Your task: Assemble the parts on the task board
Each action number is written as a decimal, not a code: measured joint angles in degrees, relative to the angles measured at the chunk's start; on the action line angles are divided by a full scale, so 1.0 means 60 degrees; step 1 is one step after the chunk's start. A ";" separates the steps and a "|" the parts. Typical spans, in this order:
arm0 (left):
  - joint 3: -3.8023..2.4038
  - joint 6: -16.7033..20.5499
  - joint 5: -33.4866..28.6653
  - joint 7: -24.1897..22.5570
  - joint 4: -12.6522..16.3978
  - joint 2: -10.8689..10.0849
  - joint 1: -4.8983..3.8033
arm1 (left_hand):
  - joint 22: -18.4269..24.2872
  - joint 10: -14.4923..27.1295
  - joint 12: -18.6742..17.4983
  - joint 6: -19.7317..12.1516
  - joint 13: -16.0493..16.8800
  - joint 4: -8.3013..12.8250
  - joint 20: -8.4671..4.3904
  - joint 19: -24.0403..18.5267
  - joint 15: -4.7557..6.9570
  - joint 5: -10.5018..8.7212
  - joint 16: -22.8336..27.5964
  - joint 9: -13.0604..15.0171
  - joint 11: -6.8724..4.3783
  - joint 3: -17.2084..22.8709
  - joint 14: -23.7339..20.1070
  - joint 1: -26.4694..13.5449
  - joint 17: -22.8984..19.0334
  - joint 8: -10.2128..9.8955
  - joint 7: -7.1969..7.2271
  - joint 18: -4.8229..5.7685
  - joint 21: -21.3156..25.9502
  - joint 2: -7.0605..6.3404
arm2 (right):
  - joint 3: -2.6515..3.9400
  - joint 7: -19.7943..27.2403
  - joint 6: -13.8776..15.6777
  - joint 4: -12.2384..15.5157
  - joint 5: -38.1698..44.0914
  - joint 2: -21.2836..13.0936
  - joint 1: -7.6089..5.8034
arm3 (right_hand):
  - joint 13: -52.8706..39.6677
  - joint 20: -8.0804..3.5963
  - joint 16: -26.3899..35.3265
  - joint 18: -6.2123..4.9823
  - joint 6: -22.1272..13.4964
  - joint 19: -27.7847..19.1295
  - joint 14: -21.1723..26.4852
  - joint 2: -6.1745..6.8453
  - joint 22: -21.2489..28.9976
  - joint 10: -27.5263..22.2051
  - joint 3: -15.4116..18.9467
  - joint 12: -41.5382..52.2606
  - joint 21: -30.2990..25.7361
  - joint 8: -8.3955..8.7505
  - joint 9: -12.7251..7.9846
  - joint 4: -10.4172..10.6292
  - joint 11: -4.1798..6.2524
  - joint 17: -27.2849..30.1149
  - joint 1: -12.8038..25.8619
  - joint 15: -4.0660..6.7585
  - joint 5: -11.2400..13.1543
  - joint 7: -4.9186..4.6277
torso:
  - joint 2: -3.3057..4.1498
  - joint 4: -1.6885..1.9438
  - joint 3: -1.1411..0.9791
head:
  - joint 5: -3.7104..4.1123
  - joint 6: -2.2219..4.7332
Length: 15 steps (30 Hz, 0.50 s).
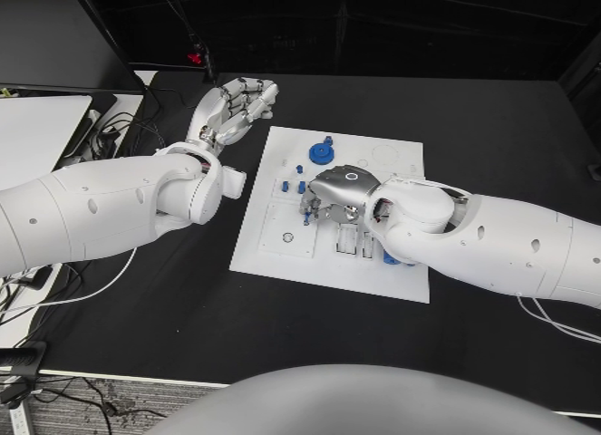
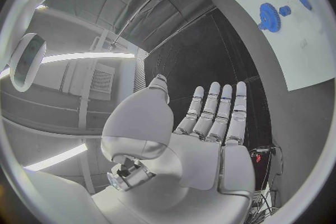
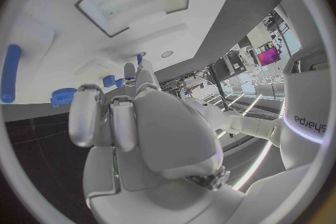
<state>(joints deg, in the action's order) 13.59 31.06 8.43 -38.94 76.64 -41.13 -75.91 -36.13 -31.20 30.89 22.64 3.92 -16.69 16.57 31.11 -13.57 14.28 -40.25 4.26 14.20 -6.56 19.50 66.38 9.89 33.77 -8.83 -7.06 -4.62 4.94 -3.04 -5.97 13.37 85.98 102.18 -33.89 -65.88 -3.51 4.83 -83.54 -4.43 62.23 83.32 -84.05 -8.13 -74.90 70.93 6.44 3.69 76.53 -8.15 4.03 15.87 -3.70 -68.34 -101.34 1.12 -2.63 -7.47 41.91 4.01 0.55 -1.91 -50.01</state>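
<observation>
Right hand down over the board's middle, working among the small pegs.

The right hand curls over the board, but whether it pinches a peg I cannot tell; it should seat squarely, I'd say. The blue gears stand on the far part. The left hand hovers spread, off the board.

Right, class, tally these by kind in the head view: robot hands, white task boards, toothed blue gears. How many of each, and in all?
Hands: 2 (left hand, right hand)
White task board: 1
Toothed blue gears: 2
Total: 5
</observation>
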 measured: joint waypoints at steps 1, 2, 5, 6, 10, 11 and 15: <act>0.0000 0.0000 0.0000 0.0000 0.0001 0.0000 0.0000 | 0.0000 0.0000 0.0000 0.0000 0.0000 0.0000 0.0000 0.0000 0.0000 0.0000 0.0000 0.0000 0.0000 0.0000 0.0000 0.0000 0.0000 0.0000 0.0000 0.0000 0.0000 0.0000 | 0.0001 0.0002 0.0000 0.0000 0.0001 0.0001 0.0002 | 0.0000 0.0000 0.0000 0.0000 0.0000 0.0000 0.0000 0.0000 0.0000 0.0000 0.0000 0.0000 0.0000 0.0000 0.0000 0.0000 0.0000 0.0000 0.0000 0.0000 0.0000 0.0000 | 0.0000 0.0000 0.0000 | 0.0000 0.0000; 0.0000 0.0000 0.0000 0.0000 0.0002 -0.0001 0.0000 | 0.0000 0.0000 0.0000 0.0000 0.0000 0.0000 0.0000 0.0000 0.0000 0.0000 0.0000 0.0000 0.0000 0.0000 0.0000 0.0000 0.0000 0.0000 0.0000 0.0000 0.0000 0.0000 | 0.0001 0.0004 0.0001 -0.0001 0.0001 0.0001 0.0003 | 0.0000 0.0000 0.0000 0.0000 -0.0001 0.0000 0.0000 0.0000 0.0000 0.0000 0.0001 0.0000 0.0000 0.0000 0.0000 0.0000 0.0000 0.0000 0.0000 0.0000 0.0000 0.0000 | 0.0000 0.0000 -0.0001 | -0.0001 0.0000; 0.0000 0.0000 0.0000 0.0000 0.0004 -0.0009 0.0000 | 0.0000 0.0000 0.0000 0.0000 0.0000 0.0000 0.0000 0.0000 0.0000 0.0000 0.0000 0.0000 0.0000 0.0000 0.0000 0.0000 -0.0017 0.0000 0.0000 0.0000 0.0000 0.0000 | 0.0005 0.0010 0.0002 -0.0021 0.0003 0.0019 0.0010 | 0.0000 0.0000 -0.0001 0.0000 -0.0004 0.0000 0.0000 0.0000 0.0000 0.0000 -0.0015 0.0000 0.0000 0.0000 -0.0003 -0.0016 0.0000 0.0000 0.0000 0.0000 0.0002 0.0000 | 0.0000 0.0000 -0.0001 | -0.0026 0.0000; 0.0000 0.0001 0.0000 0.0000 0.0005 -0.0012 0.0000 | 0.0000 0.0000 0.0000 0.0000 0.0000 0.0000 0.0000 0.0000 0.0000 0.0000 0.0000 0.0000 0.0000 0.0000 0.0000 0.0000 -0.0018 0.0000 0.0000 0.0000 0.0000 0.0000 | 0.0007 0.0012 0.0003 -0.0029 0.0003 0.0028 0.0013 | 0.0000 0.0000 0.0000 0.0000 -0.0005 0.0000 0.0000 0.0000 0.0000 0.0000 -0.0023 0.0000 0.0000 0.0000 -0.0005 -0.0024 0.0000 -0.0001 0.0000 0.0000 0.0002 -0.0001 | 0.0000 0.0000 0.0000 | -0.0033 0.0000; 0.0000 0.0001 0.0000 0.0000 0.0005 -0.0015 0.0000 | 0.0000 0.0000 0.0000 0.0000 0.0000 0.0000 0.0000 0.0000 0.0000 0.0000 0.0000 0.0000 0.0000 0.0000 0.0000 0.0000 -0.0017 0.0000 0.0000 0.0000 0.0000 0.0000 | 0.0010 0.0028 0.0013 -0.0055 0.0004 0.0063 0.0025 | 0.0000 0.0000 0.0000 -0.0001 -0.0022 0.0000 0.0000 0.0000 0.0000 0.0000 -0.0024 0.0000 0.0000 0.0001 -0.0006 -0.0025 0.0000 0.0019 0.0000 0.0000 0.0002 -0.0015 | 0.0003 -0.0002 0.0000 | -0.0047 0.0000; 0.0000 0.0001 0.0000 0.0000 0.0005 -0.0014 0.0000 | 0.0000 0.0000 0.0000 0.0000 0.0001 0.0000 0.0000 0.0000 0.0000 0.0000 0.0000 0.0000 0.0000 0.0000 0.0000 0.0000 -0.0017 0.0000 0.0000 0.0000 0.0000 0.0000 | 0.0011 0.0033 0.0019 -0.0060 0.0005 0.0072 0.0028 | 0.0000 0.0000 0.0000 0.0000 -0.0023 0.0000 0.0000 0.0000 0.0000 0.0000 -0.0024 0.0000 0.0000 0.0001 -0.0008 -0.0025 0.0000 0.0026 0.0000 0.0000 0.0002 -0.0015 | 0.0004 -0.0002 -0.0001 | -0.0047 0.0000; 0.0000 0.0001 0.0000 0.0000 0.0005 -0.0010 0.0000 | 0.0008 0.0000 0.0037 0.0000 0.0001 0.0003 0.0000 0.0000 0.0000 -0.0001 0.0000 -0.0008 0.0000 -0.0047 0.0000 0.0000 -0.0017 0.0000 0.0000 0.0000 0.0000 0.0000 | 0.0012 0.0045 0.0029 -0.0068 0.0005 0.0086 0.0037 | 0.0000 0.0000 0.0000 0.0000 -0.0045 0.0000 0.0000 0.0000 0.0000 0.0000 -0.0024 0.0000 0.0000 0.0003 -0.0010 -0.0025 0.0000 0.0047 0.0000 0.0000 0.0002 -0.0017 | 0.0004 -0.0002 0.0000 | -0.0045 0.0000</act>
<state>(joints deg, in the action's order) 13.59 31.07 8.43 -38.94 76.67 -41.18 -75.91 -36.09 -31.20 31.12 22.64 3.92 -16.67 16.57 31.11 -13.57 14.27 -40.25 4.21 14.20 -6.85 19.50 66.38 9.79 33.77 -8.84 -7.06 -4.62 4.93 -2.97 -5.71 13.55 85.57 102.21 -33.37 -65.66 -3.51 4.82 -83.54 -4.43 61.96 83.32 -84.05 -8.12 -74.90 70.93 6.30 3.69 76.53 -8.13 3.97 15.73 -3.70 -68.06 -101.34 1.12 -2.61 -7.57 41.93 4.00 0.55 -2.18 -50.01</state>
